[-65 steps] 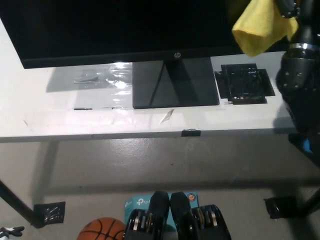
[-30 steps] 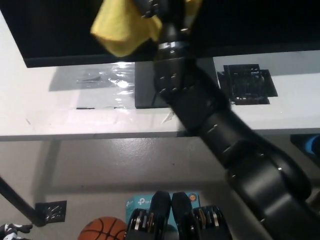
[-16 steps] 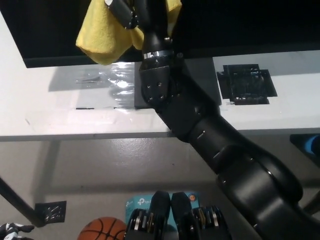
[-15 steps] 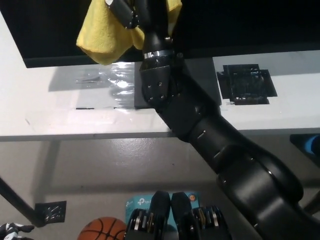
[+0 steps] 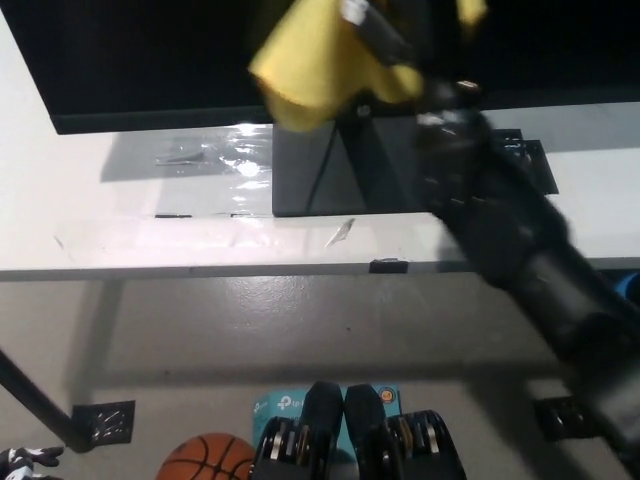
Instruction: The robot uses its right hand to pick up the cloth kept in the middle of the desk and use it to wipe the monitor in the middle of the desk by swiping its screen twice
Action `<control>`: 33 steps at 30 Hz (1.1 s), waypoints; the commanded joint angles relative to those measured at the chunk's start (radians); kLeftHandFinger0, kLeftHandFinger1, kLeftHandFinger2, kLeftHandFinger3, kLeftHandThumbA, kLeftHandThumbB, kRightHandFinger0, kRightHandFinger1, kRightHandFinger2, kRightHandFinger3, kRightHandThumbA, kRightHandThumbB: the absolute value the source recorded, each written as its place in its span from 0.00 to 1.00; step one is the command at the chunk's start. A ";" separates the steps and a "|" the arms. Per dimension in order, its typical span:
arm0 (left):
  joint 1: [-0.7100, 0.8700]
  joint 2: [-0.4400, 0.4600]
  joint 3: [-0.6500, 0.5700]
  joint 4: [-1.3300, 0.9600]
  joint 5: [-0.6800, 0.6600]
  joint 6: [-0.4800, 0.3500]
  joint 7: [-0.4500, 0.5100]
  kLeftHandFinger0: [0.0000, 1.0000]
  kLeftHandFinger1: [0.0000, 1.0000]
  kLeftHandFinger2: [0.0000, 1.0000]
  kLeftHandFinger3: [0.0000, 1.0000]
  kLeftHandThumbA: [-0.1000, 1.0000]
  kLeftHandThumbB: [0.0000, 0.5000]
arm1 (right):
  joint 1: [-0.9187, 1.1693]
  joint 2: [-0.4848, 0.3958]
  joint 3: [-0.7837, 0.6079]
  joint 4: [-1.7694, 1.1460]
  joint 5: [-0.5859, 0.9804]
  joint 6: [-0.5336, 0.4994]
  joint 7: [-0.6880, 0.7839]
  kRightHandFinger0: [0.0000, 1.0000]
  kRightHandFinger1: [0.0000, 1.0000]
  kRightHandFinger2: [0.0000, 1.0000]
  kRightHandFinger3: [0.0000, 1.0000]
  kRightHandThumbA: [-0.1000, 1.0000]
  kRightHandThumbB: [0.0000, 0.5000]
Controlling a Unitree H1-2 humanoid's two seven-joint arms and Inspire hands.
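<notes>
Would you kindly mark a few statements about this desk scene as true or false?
1. The right robot hand holds a yellow cloth. True.
2. The cloth lies flat on the desk. False: it is raised in front of the monitor screen.
3. A basketball sits on the floor below the desk. True.
4. The white left robot hand is wiping the screen. False: it is not in view; the black right arm does the work.
5. The monitor stand rests on the desk. True.
</notes>
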 commanded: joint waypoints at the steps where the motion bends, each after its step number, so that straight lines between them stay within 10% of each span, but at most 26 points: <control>1: 0.004 0.014 0.021 -0.027 -0.002 -0.023 0.001 0.47 0.48 0.66 0.83 0.51 0.17 | 0.062 -0.073 -0.038 -0.154 0.004 -0.011 0.115 0.00 0.00 0.27 0.20 0.00 0.32; 29: 0.003 0.010 0.065 -0.045 -0.011 -0.009 0.005 0.46 0.50 0.68 0.82 0.53 0.24 | 0.074 -0.103 -0.081 0.225 -0.120 0.163 0.122 0.00 0.00 0.18 0.10 0.00 0.57; 33: -0.001 0.009 0.069 -0.041 -0.013 -0.018 0.004 0.46 0.50 0.67 0.84 0.53 0.23 | 0.025 -0.098 -0.048 0.312 -0.121 0.343 0.267 0.00 0.11 0.44 0.24 0.00 0.26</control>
